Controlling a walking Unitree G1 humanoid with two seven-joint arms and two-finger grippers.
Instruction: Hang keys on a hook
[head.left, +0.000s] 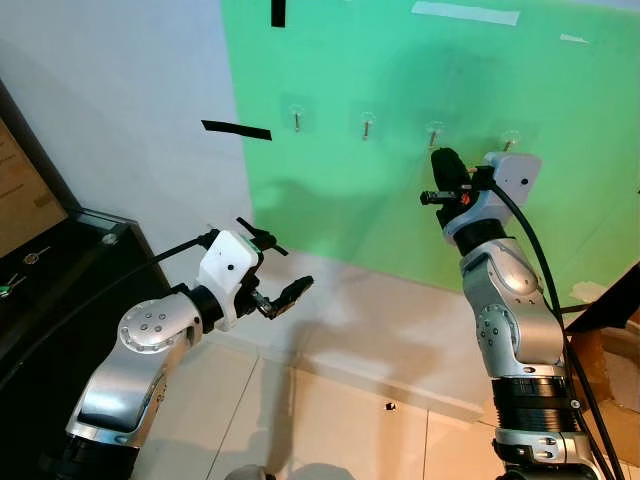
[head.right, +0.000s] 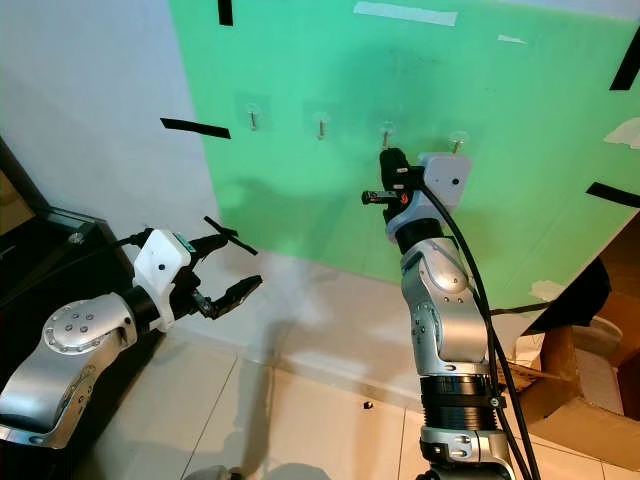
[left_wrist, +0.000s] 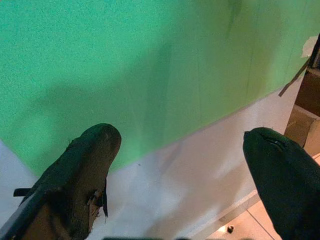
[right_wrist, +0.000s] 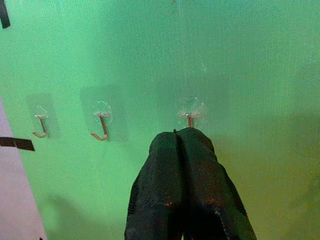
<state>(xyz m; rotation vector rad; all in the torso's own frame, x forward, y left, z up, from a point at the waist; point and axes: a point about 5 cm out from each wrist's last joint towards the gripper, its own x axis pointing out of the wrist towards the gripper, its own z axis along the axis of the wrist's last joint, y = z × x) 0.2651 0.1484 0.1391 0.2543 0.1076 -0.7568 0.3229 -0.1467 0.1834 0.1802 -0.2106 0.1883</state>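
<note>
The right end effector (head.left: 447, 160) is raised against the green wall panel (head.left: 400, 60), its two black fingers (right_wrist: 187, 150) pressed together with no gap between them. In the right wrist view the fingertips sit just below the third hook (right_wrist: 190, 119) in the row, close to touching its stem. Whether keys are pinched between the fingers cannot be told; none can be made out, and the lower part of this hook is hidden behind the fingertips. A small red and black part shows at the base of the end effector.

Four clear adhesive hooks line the panel at one height: the first (head.left: 296, 120) at far left, the second (head.left: 366, 125), the third above the fingertips, and the fourth (head.left: 509, 141) above the right wrist's white camera housing (head.left: 515, 172).

The left end effector (head.left: 278, 275) is held out low on the left, near the white lower wall (head.left: 380, 320), fingers spread wide apart and holding nothing. A black cabinet (head.left: 60, 290) stands at far left. Strips of black tape (head.left: 236, 129) mark the wall
</note>
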